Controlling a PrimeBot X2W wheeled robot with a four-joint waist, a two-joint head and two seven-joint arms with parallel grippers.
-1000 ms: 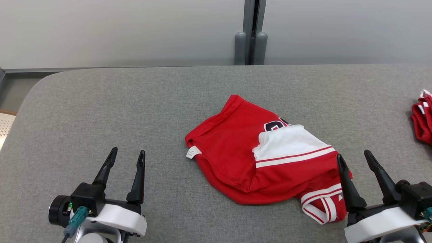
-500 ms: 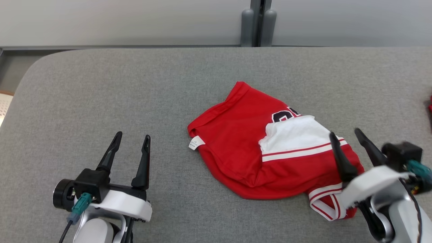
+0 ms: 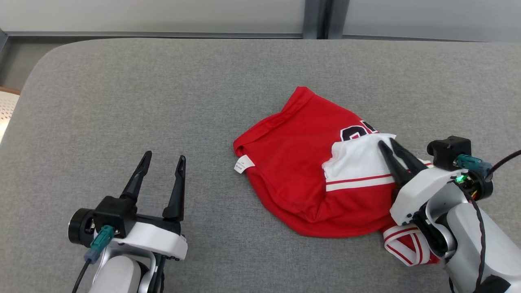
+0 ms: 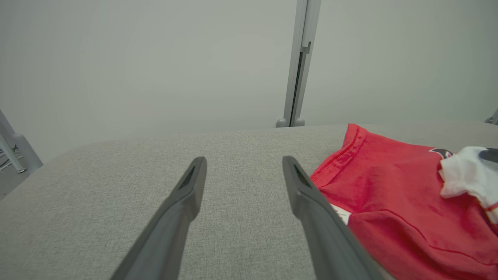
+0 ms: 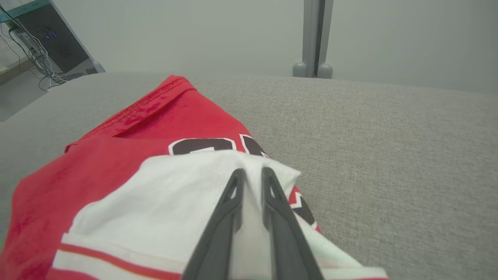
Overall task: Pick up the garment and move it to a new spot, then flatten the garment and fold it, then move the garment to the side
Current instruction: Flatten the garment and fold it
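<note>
Here the right end effector, fingers nearly together, pinches the white fold of the red garment, which lies crumpled right of centre on the grey counter. The left end effector hovers spread wide and empty, well apart from the cloth.

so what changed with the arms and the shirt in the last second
The right gripper moved forward from the shirt's near right edge onto its white panel. Its fingers closed from wide open onto a fold of that white cloth. The head camera also tilted down. The left gripper stayed open above the table, and the shirt lies crumpled as before.
</note>
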